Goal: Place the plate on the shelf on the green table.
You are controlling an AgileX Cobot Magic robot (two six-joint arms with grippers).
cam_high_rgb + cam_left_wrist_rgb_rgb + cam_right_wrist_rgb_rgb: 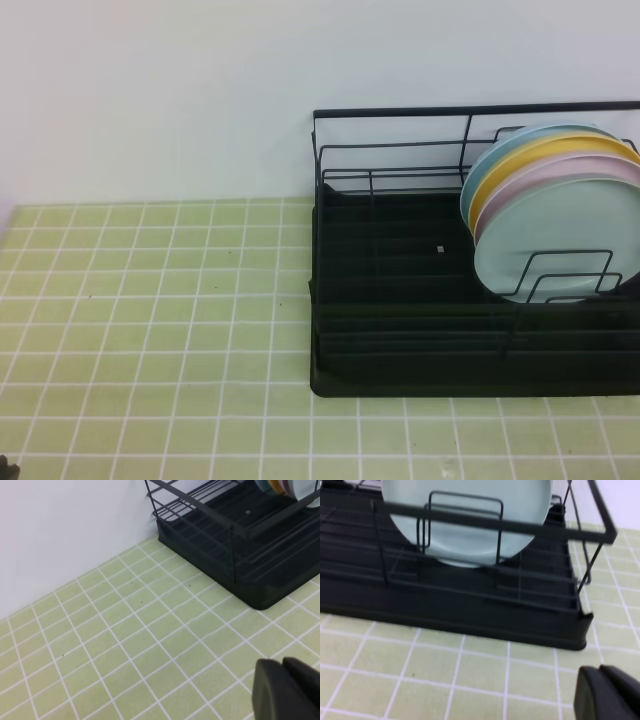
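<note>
Mint-aqua round plate (pixel 545 235) stands frontmost in your black wire shelf (pixel 400 300) on the green tiled table (pixel 150 330); left gripper (pixel 287 690) and right gripper (pixel 607 692) apparently closed, empty.

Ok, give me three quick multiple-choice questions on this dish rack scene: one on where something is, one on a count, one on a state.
1. Where do the plates stand in the shelf, as the exterior high view shows it?
A. at its left end
B. at its right end
C. flat on the green table in front

2. How many plates are in the stack?
A. two
B. four
C. six

3. How does the plate, the mint one, sit?
A. on edge, leaning in the wire dividers
B. flat on the tray base
C. held in a gripper

Answers:
1 B, all the plates cluster at the right of the rack, and the left part holds none.
2 B, blue, yellow, pink and mint rims show.
3 A, it stands tilted behind the wire loops, and no gripper touches it; the green table carries no plate.
</note>
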